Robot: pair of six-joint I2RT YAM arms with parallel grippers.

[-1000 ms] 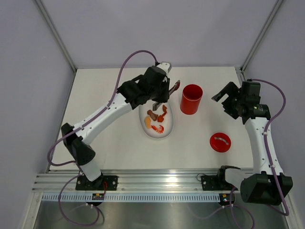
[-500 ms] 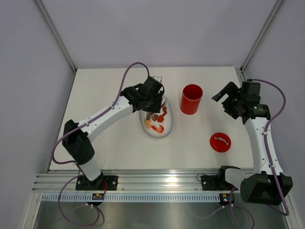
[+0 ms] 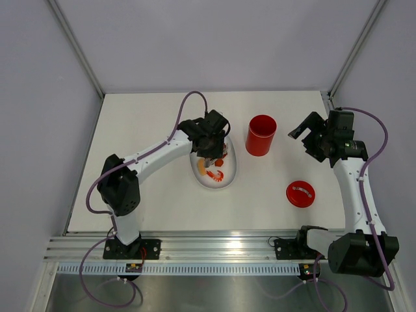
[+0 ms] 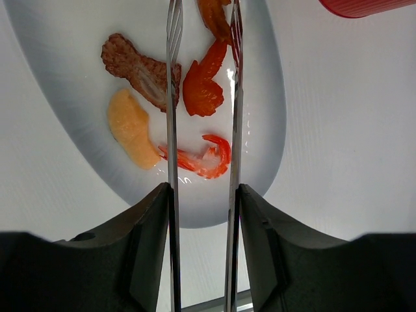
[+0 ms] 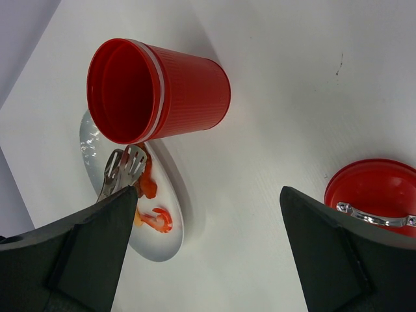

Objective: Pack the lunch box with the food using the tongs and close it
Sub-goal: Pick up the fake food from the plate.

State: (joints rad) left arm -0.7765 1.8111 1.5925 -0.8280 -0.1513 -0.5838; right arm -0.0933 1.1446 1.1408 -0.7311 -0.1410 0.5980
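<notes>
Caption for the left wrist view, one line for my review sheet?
Tongs held by the left gripper, arms spread over the white plate, flanking a red food piece.

The white table (image 3: pixel 143 117) carries the oval plate (image 3: pixel 214 184), the upright lunch box (image 3: pixel 260 135) and its lid (image 3: pixel 300 194).

Red lunch box (image 3: pixel 260 135), white plate (image 3: pixel 225 182)

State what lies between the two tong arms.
Left wrist view: between the tongs' arms lie a red food chunk, a curled shrimp and part of an orange piece.
</notes>
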